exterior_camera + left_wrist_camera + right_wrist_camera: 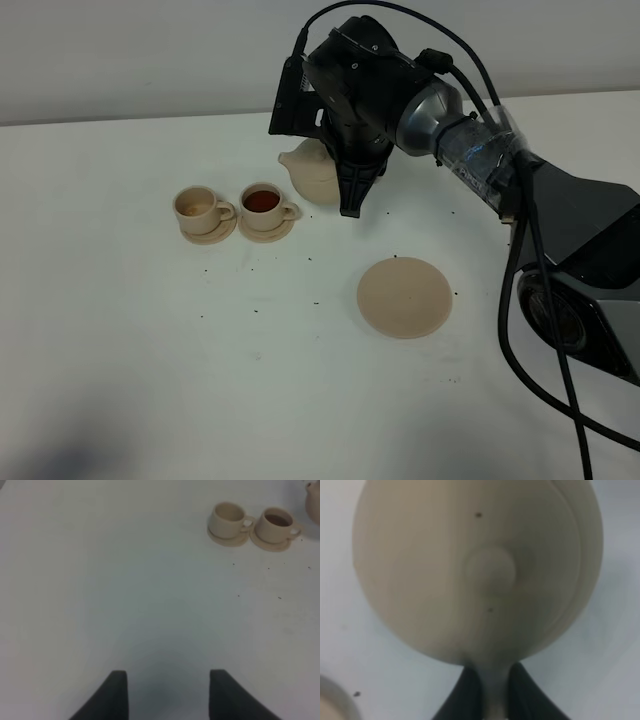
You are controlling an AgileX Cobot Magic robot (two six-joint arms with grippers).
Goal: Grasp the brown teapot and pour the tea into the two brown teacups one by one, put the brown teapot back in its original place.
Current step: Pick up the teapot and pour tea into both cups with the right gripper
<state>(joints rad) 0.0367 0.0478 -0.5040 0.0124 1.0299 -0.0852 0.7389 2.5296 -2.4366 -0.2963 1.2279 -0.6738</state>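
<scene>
White table (150, 350), squat tan knob-lidded teapot (312, 172)

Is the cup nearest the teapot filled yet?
Filled: the cup beside the teapot holds dark tea, while the other cup shows a pale inside.

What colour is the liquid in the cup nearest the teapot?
Dark reddish-brown tea, clearest in the exterior high view.

Teapot (312, 172), plate (405, 296), teacup (264, 203) and second teacup (203, 208) at its 9 o'clock: smooth matt tan ceramic. Desk (150, 350): smooth, white, matt. Right pincer (350, 208): matt black plastic.
</scene>
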